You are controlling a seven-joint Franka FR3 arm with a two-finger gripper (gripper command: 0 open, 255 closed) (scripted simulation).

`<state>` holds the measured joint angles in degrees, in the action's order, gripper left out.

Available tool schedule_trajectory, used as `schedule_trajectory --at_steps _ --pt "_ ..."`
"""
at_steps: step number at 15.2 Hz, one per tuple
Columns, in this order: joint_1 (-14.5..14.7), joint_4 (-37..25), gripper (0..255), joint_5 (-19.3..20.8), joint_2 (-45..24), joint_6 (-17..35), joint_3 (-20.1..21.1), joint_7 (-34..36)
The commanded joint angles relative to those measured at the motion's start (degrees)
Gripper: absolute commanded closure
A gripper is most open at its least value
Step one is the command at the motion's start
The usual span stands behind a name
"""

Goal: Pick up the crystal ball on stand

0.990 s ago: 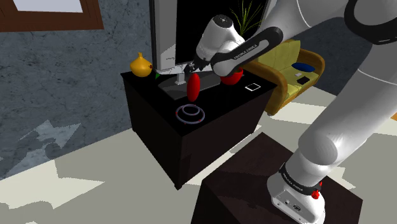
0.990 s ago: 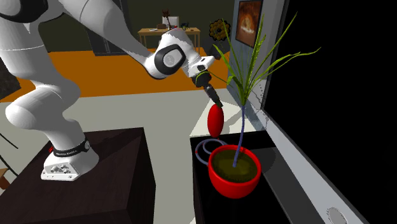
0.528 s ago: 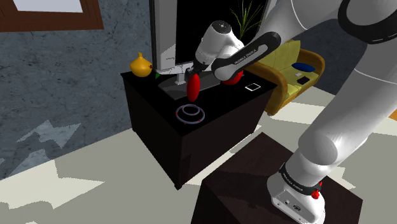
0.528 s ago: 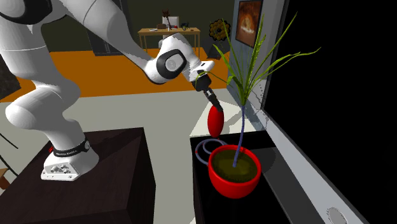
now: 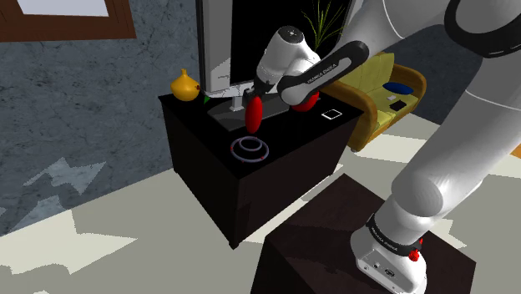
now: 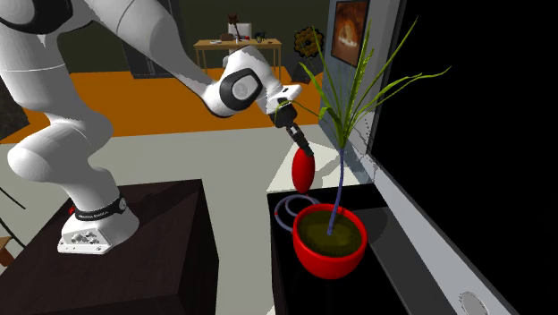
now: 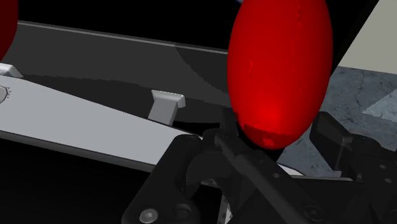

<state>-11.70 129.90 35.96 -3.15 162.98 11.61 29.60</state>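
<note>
On the black cabinet (image 5: 209,167), seen in the shoulder view, a dark screen (image 5: 238,42) in a grey frame is set at the far side, its top cut off by the picture's edge. The white arm (image 5: 467,125) is stretched over the cabinet from the near right of that view. White lettering is carried on the arm's dark forearm band and on its base collar, but it is too small to be read. A red pot (image 6: 329,242) with a thin green plant is placed near the second exterior view's camera; in the shoulder view it is largely hidden behind the arm. The red, egg-shaped ball (image 5: 253,114) is held clear of the cabinet top, above a ring (image 5: 249,150) lying flat there. The gripper (image 6: 300,143) is closed onto the ball's top end; in the wrist view its fingers are hard to make out against the dark. A yellow thing (image 5: 184,84) is seen at the cabinet's far left corner, and a white card (image 5: 332,114) at the right.
</note>
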Motion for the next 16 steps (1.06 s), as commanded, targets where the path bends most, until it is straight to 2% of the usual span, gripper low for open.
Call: schedule_trajectory --at_steps 1,10,14,16 --pt "-0.1 -0.2 255 -1.8 0.7 -0.8 0.3 -1.6" --pt "0.3 -2.1 255 -10.5 4.9 -6.2 1.0 -9.4" --pt "0.7 -3.4 255 -13.3 6.5 -8.9 1.0 -12.0" --pt "0.7 -3.5 255 -13.4 6.5 -9.0 1.0 -12.1"
